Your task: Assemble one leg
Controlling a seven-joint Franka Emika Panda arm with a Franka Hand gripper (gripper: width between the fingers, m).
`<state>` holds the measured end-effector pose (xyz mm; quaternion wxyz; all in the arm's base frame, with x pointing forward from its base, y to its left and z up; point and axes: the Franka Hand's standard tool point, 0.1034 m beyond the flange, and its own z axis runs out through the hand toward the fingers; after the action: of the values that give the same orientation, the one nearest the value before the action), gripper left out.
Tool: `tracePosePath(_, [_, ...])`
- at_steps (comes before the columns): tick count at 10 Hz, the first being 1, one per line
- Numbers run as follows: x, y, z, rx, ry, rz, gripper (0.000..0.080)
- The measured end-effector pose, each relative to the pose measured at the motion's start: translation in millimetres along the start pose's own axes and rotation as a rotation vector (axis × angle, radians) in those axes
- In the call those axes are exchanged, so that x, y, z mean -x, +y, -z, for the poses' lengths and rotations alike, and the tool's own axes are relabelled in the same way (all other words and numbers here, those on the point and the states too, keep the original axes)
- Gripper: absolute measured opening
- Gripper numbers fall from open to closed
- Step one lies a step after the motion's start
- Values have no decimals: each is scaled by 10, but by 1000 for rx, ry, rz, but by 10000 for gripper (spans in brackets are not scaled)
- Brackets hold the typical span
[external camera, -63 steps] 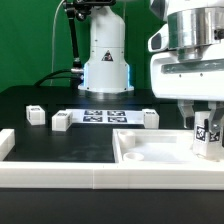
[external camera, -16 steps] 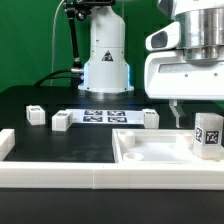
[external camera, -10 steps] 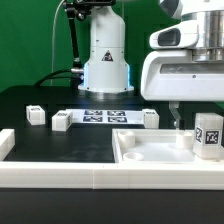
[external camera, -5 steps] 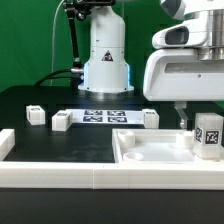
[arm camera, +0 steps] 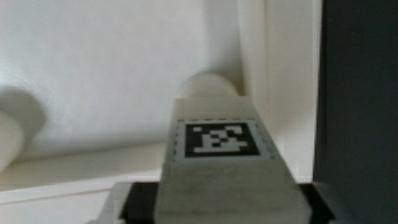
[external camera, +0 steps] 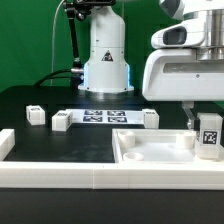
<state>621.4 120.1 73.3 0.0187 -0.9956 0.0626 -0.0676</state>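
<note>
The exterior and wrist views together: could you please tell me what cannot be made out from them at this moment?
- Gripper: in the exterior view the picture's right edge cuts it off; the wrist view shows only its fingertips, one on each side of the leg.
- Leg: where its base meets the panel is hidden behind the panel's rim.
- Leg's tag: pattern blurred in the wrist view.

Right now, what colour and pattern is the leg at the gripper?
The leg is white with a black-and-white square tag; the wrist view shows it best.
</note>
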Motion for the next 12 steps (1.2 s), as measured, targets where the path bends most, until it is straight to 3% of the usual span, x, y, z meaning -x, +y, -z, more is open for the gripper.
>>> tracePosePath(9, [29,9,-22,-38,1,-1136,294])
tracePosePath(12, [34,12,-23,-42,-20,-1246,294])
